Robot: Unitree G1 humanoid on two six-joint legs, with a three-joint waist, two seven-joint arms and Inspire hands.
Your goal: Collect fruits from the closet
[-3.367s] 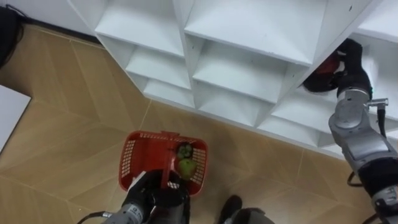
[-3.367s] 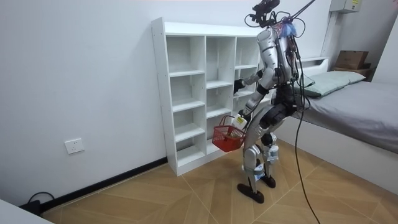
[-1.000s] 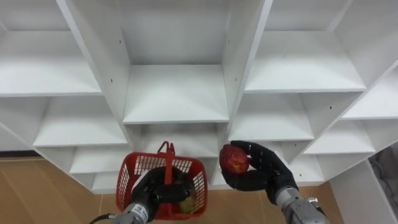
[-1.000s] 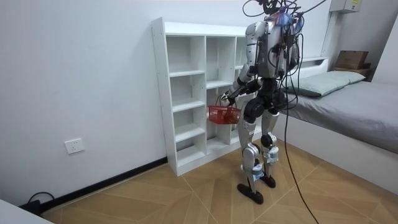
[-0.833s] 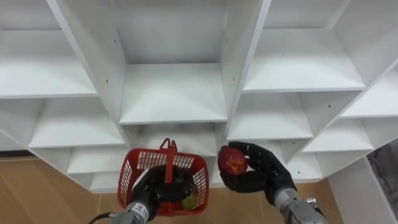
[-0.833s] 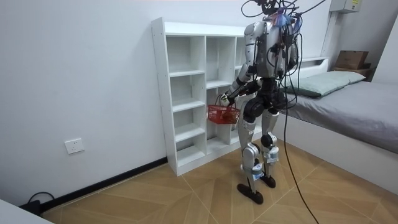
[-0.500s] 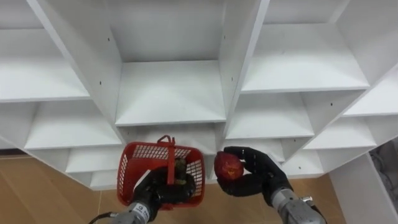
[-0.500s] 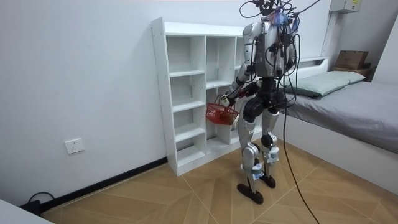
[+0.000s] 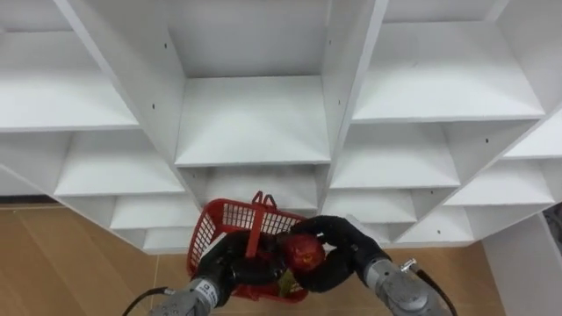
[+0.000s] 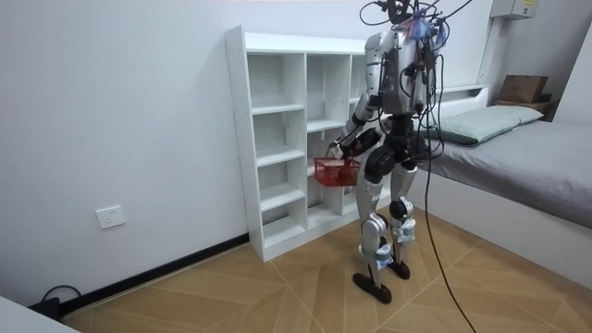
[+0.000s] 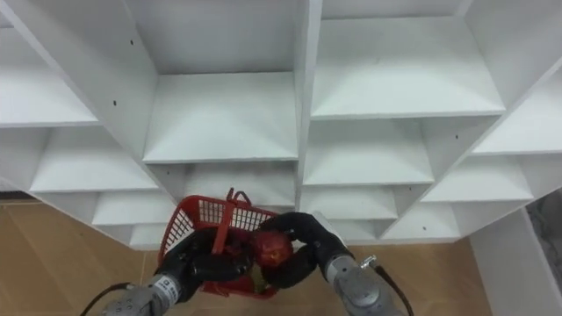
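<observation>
My left hand (image 9: 226, 267) is shut on the upright handle of a red mesh basket (image 9: 223, 226), held in front of the white closet (image 9: 255, 114). My right hand (image 9: 338, 254) is curled round a red apple (image 9: 303, 252) and holds it over the basket's right side, just above the rim. A greenish fruit (image 9: 284, 282) shows inside the basket under the apple. In the right eye view the apple (image 11: 271, 248) sits in the right hand (image 11: 303, 246) beside the basket (image 11: 195, 218). In the room view I stand upright facing the closet (image 10: 296, 139) with the basket (image 10: 333, 171) at waist height.
The closet's open shelves (image 9: 250, 132) in front of me hold nothing. Wooden floor (image 9: 70, 263) lies below on the left. In the room view a bed (image 10: 518, 157) stands on the right behind me, and a wall socket (image 10: 109, 217) is on the left.
My right hand has carried the red apple from a closet shelf to over the basket's right rim. The basket has shifted slightly right.
</observation>
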